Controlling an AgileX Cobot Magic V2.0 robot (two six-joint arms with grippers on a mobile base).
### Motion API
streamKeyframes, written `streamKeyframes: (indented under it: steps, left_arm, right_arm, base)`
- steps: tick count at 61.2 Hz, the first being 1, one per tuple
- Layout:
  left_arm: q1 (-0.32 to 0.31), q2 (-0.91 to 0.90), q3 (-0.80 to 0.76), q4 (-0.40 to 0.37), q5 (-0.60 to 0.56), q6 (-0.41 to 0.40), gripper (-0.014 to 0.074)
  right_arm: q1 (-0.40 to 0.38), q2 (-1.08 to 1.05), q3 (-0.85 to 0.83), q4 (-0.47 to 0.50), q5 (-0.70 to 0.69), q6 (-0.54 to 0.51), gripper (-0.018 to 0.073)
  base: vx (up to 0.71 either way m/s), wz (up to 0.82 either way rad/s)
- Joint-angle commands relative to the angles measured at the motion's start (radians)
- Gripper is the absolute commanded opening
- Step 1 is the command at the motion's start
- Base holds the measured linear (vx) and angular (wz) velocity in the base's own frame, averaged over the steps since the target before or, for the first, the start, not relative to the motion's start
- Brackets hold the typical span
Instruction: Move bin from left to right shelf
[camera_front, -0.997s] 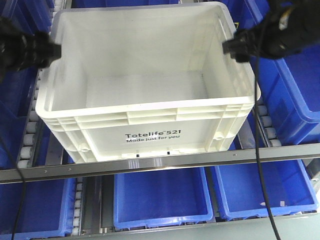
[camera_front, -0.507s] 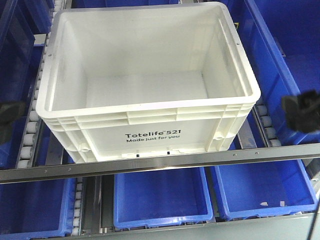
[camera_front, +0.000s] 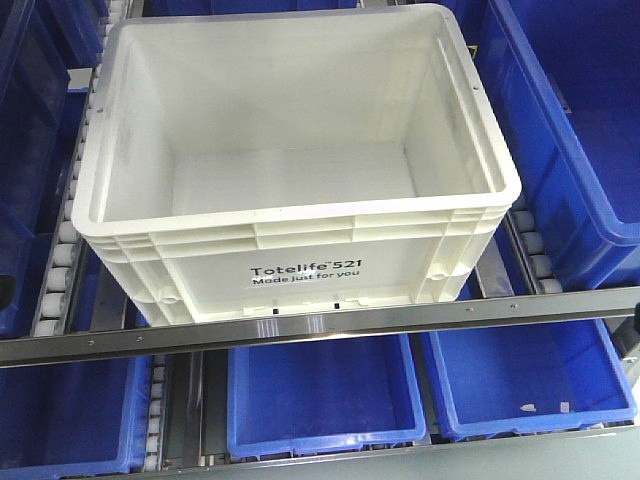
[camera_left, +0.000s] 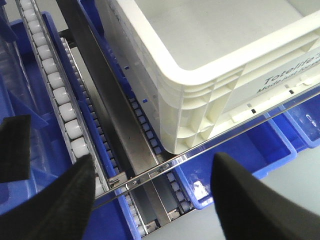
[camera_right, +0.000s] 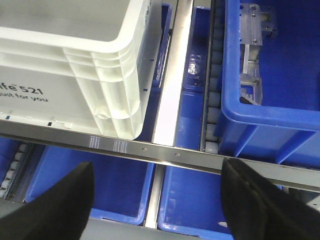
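Observation:
The bin (camera_front: 300, 170) is a large white tote with "Totelife 521" printed on its front, standing empty on the upper shelf rollers behind a steel rail (camera_front: 320, 320). Only a sliver of each gripper shows in the front view. In the left wrist view my left gripper (camera_left: 152, 167) is open with nothing between its fingers, below and left of the bin's (camera_left: 215, 75) front left corner. In the right wrist view my right gripper (camera_right: 157, 172) is also open and empty, below and right of the bin's (camera_right: 75, 65) front right corner. Both grippers are apart from the bin.
Blue plastic bins (camera_front: 325, 395) fill the lower shelf, and more stand left (camera_front: 25, 150) and right (camera_front: 580, 130) of the white one. White roller tracks (camera_left: 60, 95) run beside it. A blue bin holding metal parts (camera_right: 270, 60) sits on the right.
Both grippers, which sat at the bin's left and right upper rims a second ago, moved away and almost left the front view. The bin has not moved.

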Motion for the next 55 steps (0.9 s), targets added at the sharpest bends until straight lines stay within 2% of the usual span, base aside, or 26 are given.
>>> streamKeyframes:
  steps: [1, 14, 23, 33, 55]
  left_arm:
    - [-0.003, 0.002, -0.022, -0.013, -0.059, 0.001, 0.0382]
    - [-0.003, 0.002, -0.022, -0.064, -0.062, -0.003, 0.0169]
    - [-0.003, 0.002, -0.022, -0.064, -0.058, -0.009, 0.0073]
    - [-0.003, 0.002, -0.022, -0.064, -0.053, -0.009, 0.0025]
    - [-0.003, -0.017, -0.022, -0.062, -0.052, -0.008, 0.0026]
  right_arm:
    - [-0.005, 0.004, -0.024, 0.013, -0.037, -0.036, 0.0445]
    - [-0.005, 0.004, -0.024, 0.024, -0.027, -0.036, 0.0175]
    - [-0.005, 0.004, -0.024, 0.029, -0.025, -0.022, -0.0015]
    - [-0.005, 0.004, -0.024, 0.025, -0.02, -0.02, -0.0008]
    - [-0.005, 0.004, -0.024, 0.025, -0.02, -0.02, -0.0007]
  base:
    - [0.0, 0.0]
    - [0.0, 0.0]
    - [0.0, 0.0]
    - [0.0, 0.0]
    - [0.0, 0.0]
